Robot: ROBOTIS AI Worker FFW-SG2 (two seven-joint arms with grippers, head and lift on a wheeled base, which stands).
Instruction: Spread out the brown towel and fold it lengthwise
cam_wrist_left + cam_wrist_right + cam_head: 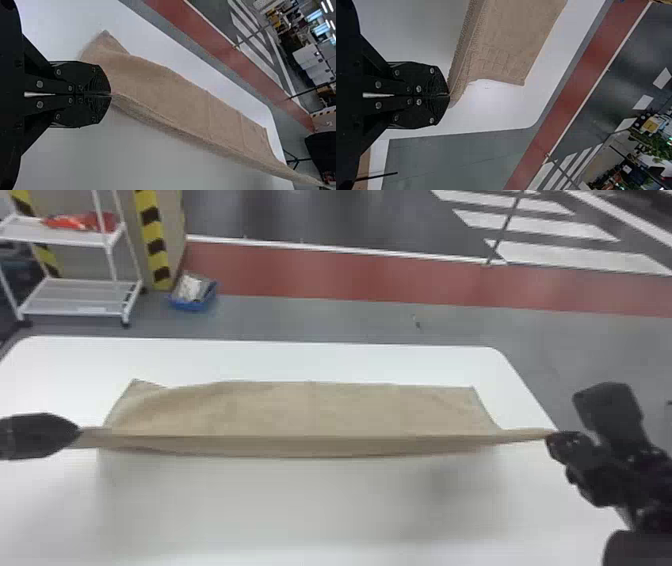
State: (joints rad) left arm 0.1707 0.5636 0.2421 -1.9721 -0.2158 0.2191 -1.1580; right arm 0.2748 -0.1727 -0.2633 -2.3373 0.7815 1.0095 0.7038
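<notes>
The left jaws (80,433) and right jaws (549,436) clenched the towel's (310,410) near corners above the surface (300,510).

Stretches out as a white table (300,361), rounded at far corners. Carries the towel's (320,410) far part, spread left to right.

left pincer (78,433), right pincer (551,436) seemingly closed
</notes>
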